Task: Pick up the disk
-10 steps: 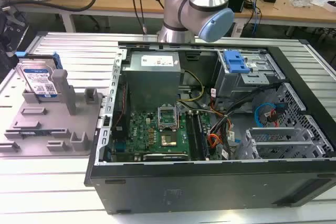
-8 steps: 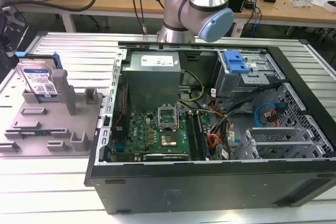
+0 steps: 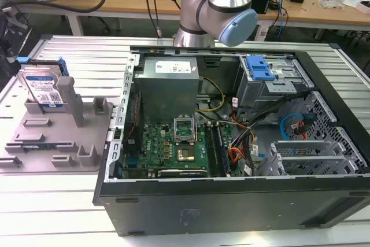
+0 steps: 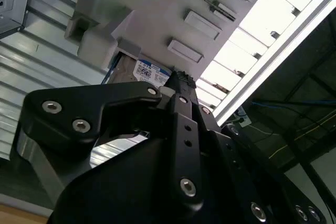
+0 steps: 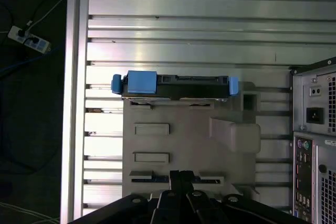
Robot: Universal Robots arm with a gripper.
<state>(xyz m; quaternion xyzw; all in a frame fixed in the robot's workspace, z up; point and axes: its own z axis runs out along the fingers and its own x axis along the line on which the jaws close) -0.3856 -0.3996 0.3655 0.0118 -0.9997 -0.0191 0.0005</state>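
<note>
The disk (image 5: 173, 85) stands in its holder (image 5: 184, 135), apart from the hand (image 5: 181, 176).

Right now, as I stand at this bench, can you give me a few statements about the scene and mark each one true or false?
1. The flat silver metal hard drive with blue side rails stands on edge in the grey plastic fixture. True.
2. The robot's hand is holding the hard drive. False: in the first wrist view the hand is apart from it and holds nothing.
3. The black computer case lies open, showing its green circuit board. True.
4. The hard drive sits inside the computer case. False: it is outside, on the fixture at the exterior view's left of the case.
</note>
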